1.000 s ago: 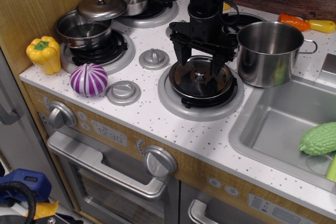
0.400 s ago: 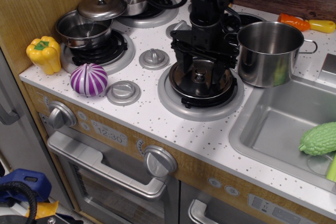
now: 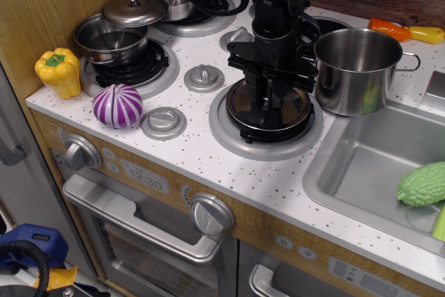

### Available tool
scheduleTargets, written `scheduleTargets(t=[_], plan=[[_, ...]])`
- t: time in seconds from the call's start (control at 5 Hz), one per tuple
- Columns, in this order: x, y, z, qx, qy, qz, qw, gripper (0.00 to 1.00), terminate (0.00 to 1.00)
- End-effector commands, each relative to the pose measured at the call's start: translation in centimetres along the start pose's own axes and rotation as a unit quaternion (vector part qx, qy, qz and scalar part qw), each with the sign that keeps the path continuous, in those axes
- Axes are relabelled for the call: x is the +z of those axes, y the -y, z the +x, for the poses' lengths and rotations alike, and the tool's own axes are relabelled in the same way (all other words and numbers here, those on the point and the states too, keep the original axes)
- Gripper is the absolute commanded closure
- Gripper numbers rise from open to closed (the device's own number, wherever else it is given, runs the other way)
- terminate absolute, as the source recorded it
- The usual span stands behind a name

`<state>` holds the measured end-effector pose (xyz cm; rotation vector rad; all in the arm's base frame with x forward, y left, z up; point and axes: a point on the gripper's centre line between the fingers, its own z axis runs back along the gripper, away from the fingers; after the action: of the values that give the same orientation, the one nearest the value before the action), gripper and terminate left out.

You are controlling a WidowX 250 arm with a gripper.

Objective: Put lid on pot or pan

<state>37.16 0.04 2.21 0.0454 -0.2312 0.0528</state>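
Steel, dark-reflecting and nearly flat, the lid (image 3: 268,104) is lying on the front burner (image 3: 266,130) at frame centre, just left of the tall pot (image 3: 356,67). Directly above it the black gripper (image 3: 266,97) is standing vertically, its fingers drawn in close around the central knob, apparently pinching it, since a top-down hold on the knob suits lifting the lid across to the pot.
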Motion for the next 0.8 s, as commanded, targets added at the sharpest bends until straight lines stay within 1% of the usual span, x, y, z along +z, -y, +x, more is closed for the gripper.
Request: scheduleTargets(t=[0.0, 0.2, 0.4, 0.6], plan=[[3.2, 0.0, 1.3, 0.0, 0.016, 0.018, 0.9997, 1.0, 0.0], [5.2, -0.2, 2.3, -0.002, 0.017, 0.035, 0.9992, 1.0, 0.0], [6.4, 0.1, 3.3, 0.01, 0.031, 0.051, 0.9982, 1.0, 0.0], [6.9, 0.9, 3.7, 0.025, 0.046, 0.066, 0.9964, 1.0, 0.0]])
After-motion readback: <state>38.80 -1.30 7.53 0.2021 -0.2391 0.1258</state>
